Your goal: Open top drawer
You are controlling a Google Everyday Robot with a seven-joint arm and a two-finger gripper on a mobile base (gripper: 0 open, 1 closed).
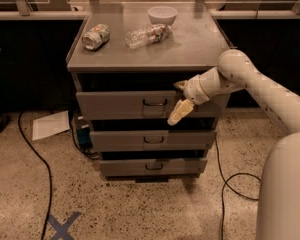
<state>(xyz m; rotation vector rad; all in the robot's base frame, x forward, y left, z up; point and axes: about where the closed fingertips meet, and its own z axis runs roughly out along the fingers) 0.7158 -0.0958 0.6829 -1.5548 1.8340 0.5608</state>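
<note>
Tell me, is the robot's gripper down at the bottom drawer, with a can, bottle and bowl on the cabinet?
No: the camera view shows the gripper at the top drawer, right of its handle. The can, plastic bottle and bowl are on the cabinet.

Three drawers: top drawer [115, 105], middle drawer [125, 140], bottom drawer [125, 167]. Three handles [155, 103], one per drawer. One can [95, 36], one bottle [147, 35], one bowl [162, 15]. One gripper [177, 106], at the top drawer's front, right of its handle. One paper [50, 125]. Two cables [35, 154].
</note>
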